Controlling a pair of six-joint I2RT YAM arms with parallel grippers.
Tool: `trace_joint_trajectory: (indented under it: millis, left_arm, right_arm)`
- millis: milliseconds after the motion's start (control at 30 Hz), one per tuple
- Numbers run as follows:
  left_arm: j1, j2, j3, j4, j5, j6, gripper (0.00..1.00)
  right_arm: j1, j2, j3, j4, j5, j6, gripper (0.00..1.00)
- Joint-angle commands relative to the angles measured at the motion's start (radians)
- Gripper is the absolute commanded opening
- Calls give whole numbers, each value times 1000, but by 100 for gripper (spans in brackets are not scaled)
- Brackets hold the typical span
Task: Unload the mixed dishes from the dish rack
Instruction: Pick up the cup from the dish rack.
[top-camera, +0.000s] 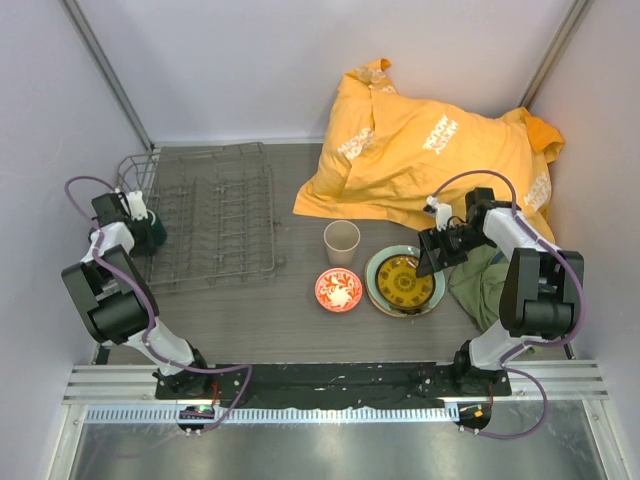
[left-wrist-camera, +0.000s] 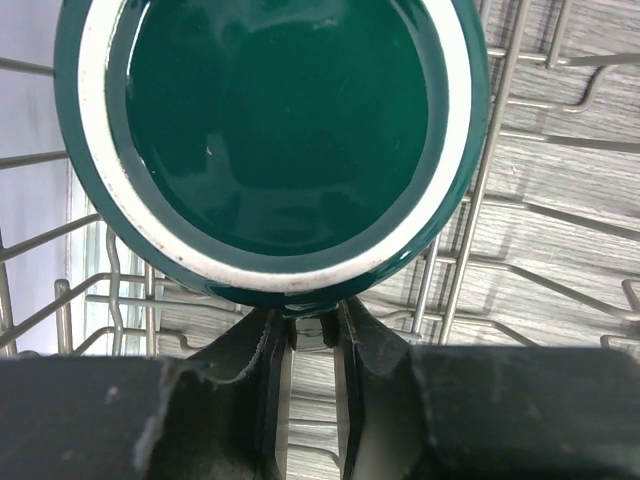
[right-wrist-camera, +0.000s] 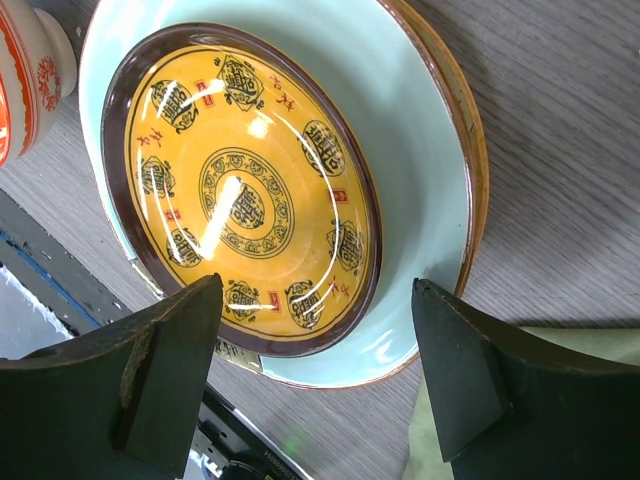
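Note:
The dish rack (top-camera: 215, 215) sits at the left, and the dark green mug (top-camera: 152, 233) lies at its left end. In the left wrist view the mug (left-wrist-camera: 270, 140) shows a white rim and fills the top, with rack wires (left-wrist-camera: 560, 150) beneath. My left gripper (left-wrist-camera: 312, 325) is narrowed around a green part at the mug's lower edge. The yellow-and-dark patterned plate (right-wrist-camera: 240, 185) lies inside the pale green plate (right-wrist-camera: 425, 170), right of centre (top-camera: 404, 280). My right gripper (right-wrist-camera: 318, 300) hovers open over their right edge. The beige cup (top-camera: 341, 241) and the white-and-red bowl (top-camera: 338, 290) stand on the table.
A crumpled orange cloth (top-camera: 430, 150) covers the back right of the table. A green cloth (top-camera: 480, 285) lies under the right arm, beside the stacked plates. Grey walls close in on both sides, and a black rail (top-camera: 330, 380) runs along the near edge.

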Motion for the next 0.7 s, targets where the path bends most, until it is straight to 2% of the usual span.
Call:
trace_joint_trajectory:
  millis: [0,133,267,667]
  left_arm:
    - [2,-32,52,-15,59,30,0]
    - [6,-73,87,-65,131,32,0]
    - [7,-110,151,-183,238,32,0]
    - [9,-165,432,-501,596,-2,0]
  right_arm:
    - [3,5,0,13,-19,-12,82]
    - [3,-1,1,13,-23,-8,82]
    - [3,-23,18,10,-29,6,82]
    - [26,-96,89,-22,-19,11,86]
